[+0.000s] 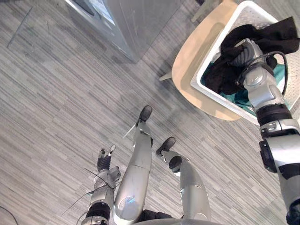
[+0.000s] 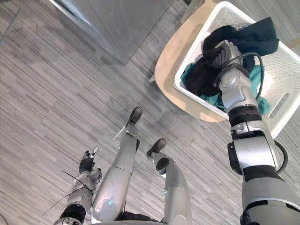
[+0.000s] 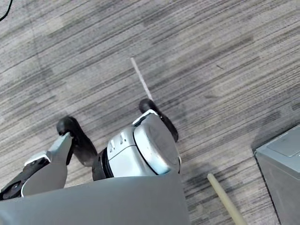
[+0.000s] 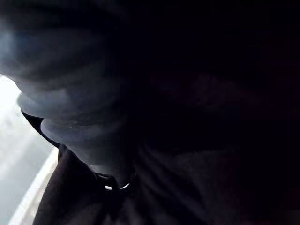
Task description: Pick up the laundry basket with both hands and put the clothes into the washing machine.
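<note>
A white perforated laundry basket (image 1: 257,13) stands on a light-wood chair (image 1: 190,61) at the upper right. It holds black clothes (image 1: 222,72) over a teal garment (image 1: 242,97); one black piece hangs over the far rim. My right hand (image 1: 244,52) is sunk into the black clothes, its dark ribbed cover showing among the folds. In the right wrist view, dark cloth (image 4: 211,117) lies close against the hand. My left hand (image 1: 104,161) hangs low at the lower left, away from the basket, open and holding nothing.
The grey washing machine (image 1: 133,23) stands at the top centre, left of the chair; its corner (image 3: 281,159) also shows in the left wrist view, beside a wooden chair leg (image 3: 226,201). Striped grey carpet (image 1: 56,103) covers the floor.
</note>
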You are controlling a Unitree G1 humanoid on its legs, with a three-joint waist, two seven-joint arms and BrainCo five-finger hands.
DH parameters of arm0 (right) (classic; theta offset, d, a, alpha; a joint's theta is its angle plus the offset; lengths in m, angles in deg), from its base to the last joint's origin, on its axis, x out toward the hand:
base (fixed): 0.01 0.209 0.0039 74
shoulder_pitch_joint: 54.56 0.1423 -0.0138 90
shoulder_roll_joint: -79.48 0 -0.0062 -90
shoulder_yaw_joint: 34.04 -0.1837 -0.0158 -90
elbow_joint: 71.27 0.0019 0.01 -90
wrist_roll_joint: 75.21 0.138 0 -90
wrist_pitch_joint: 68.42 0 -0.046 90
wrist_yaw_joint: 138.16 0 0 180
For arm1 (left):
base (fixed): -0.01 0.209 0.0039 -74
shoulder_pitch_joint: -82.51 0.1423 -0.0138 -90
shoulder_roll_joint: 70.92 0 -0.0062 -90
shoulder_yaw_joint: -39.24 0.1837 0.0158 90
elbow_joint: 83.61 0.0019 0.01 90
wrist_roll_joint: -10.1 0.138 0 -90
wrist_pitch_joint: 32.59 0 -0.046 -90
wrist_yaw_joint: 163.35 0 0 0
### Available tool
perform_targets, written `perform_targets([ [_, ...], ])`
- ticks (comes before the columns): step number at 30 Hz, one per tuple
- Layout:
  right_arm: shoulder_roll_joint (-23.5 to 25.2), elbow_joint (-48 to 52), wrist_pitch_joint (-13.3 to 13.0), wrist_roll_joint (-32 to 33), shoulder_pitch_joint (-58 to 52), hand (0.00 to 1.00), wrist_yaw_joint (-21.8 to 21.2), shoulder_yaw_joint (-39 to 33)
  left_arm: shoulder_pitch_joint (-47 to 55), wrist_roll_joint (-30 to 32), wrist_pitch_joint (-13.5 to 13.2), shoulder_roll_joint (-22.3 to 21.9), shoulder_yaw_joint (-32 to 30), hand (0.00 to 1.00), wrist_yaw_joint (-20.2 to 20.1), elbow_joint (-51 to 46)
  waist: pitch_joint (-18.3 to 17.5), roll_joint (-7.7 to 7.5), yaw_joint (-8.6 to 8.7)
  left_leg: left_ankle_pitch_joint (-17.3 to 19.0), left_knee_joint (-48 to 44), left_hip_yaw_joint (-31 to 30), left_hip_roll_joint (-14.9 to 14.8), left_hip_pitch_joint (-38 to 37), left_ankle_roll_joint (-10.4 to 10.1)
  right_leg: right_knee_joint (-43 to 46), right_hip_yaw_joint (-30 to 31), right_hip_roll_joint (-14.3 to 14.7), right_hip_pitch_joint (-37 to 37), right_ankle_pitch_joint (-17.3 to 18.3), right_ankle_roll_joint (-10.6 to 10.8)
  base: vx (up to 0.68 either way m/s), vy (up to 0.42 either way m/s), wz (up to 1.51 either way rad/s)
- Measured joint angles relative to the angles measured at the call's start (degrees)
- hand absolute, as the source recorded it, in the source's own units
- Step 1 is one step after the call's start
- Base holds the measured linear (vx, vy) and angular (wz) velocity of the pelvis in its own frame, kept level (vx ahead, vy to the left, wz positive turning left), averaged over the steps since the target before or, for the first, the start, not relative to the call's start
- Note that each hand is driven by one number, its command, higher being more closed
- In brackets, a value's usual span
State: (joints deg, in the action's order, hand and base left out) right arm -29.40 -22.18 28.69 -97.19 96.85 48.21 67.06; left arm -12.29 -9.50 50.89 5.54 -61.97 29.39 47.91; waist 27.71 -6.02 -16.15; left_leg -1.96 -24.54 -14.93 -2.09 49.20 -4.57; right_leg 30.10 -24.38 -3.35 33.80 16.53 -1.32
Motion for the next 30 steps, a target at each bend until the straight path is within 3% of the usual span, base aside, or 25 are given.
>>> perform_targets([
  [3,0.25,4.88,-0.04,3.23,-0.79,1.0,1.38,-0.37,0.0,0.01,0.02,0.04,-0.22,0.0,-0.07,1.45,-0.15,0.03,0.89,0.13,0.39,1.78,-0.24,-3.64,0.24,0.42,1.42,-0.54,-2.52,0.05,0.08,-0.03,-0.012,-0.15],
  [9,0.2,16.22,-0.33,3.49,-1.56,1.0,2.86,-0.52,0.33,0.72,0.59,0.62,-0.14,0.0,-0.29,5.29,-1.79,-0.12,2.24,0.17,3.36,6.21,-1.08,-11.83,0.61,-0.27,4.24,-1.22,-8.03,-0.02,0.09,-0.05,-0.029,-0.22],
  [19,0.77,31.7,-2.64,3.37,-13.77,1.0,3.46,-2.72,5.56,6.34,2.34,0.71,-0.01,0.0,-2.75,9.61,-17.19,-0.18,4.91,0.11,11.63,9.85,-1.01,-26.58,0.71,-8.82,6.55,-1.22,-21.1,-0.7,1.51,0.1,-0.035,-0.08],
  [23,0.78,35.22,-3.68,3.06,-17.26,1.0,3.46,-6.14,7.72,6.75,2.93,0.53,-3.57,0.0,-2.73,10.24,-21.01,0.2,6.12,0.12,14.48,11.04,-1.23,-31.57,0.73,-13.03,8.19,-0.59,-25.84,-1.87,2.26,0.09,-0.017,-0.22],
  [26,0.49,40.55,-4.41,0.82,-23.07,1.0,3.43,-12.69,10.65,2.57,3.76,0.45,-13.86,0.0,-0.93,-1.66,-24.66,0.91,6.6,0.18,15.85,11.01,-0.88,-34.87,0.79,-16.91,9.17,-0.28,-29.86,-3.2,2.33,0.08,-0.012,-0.15],
  [30,0.24,42.68,-4.54,-0.87,-25.86,1.0,3.5,-19.31,11.5,-0.08,1.47,0.56,-24.43,0.0,5.25,-26.28,-27.41,2.89,6.76,0.59,18.09,10.51,-0.56,-37.51,1.33,-20.63,9.21,0.1,-32.99,-4.79,2.67,0.0,0.009,0.0],
])
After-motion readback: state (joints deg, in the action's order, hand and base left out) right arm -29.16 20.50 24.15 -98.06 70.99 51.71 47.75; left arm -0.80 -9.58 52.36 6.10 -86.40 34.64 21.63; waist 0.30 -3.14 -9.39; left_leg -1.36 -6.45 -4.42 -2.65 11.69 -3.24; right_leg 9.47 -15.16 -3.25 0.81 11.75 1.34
